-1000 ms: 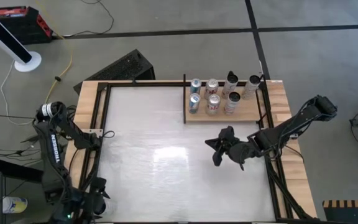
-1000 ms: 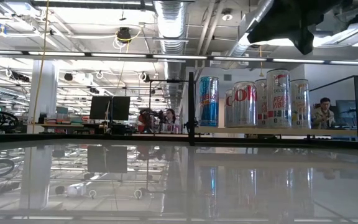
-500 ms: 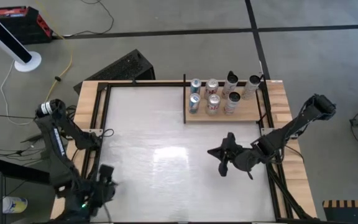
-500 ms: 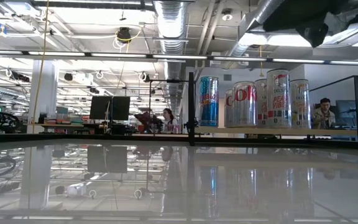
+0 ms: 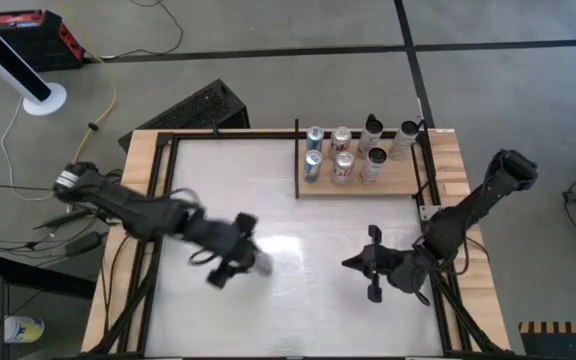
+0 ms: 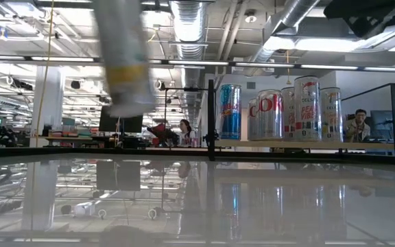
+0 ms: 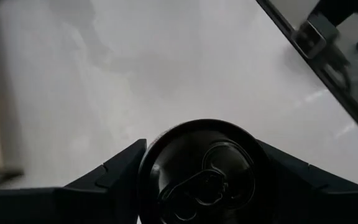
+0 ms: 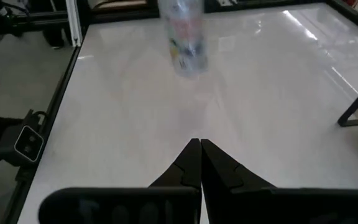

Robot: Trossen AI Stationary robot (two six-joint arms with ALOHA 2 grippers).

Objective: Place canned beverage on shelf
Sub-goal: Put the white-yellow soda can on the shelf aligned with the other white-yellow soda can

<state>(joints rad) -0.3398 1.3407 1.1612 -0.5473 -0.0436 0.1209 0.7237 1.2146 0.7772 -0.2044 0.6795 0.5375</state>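
- Can [image 7: 197, 171] sits clamped between the left end effector's [image 5: 236, 256] fingers, above mid-counter [image 5: 298, 300], well apart from the shelf [image 5: 398, 180].
- Right end effector [image 5: 373, 264] hangs closed, empty.
- Risk: knocking the shelved cans [image 5: 343, 150] on arrival.

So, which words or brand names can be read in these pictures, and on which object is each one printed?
"CO", large red letters cut off by a neighbour: silver can on the shelf.
"PEAR", apparently, small red print: taller silver can.
Blue can: lettering too small to read.
Can in the left gripper: label blurred, unreadable.
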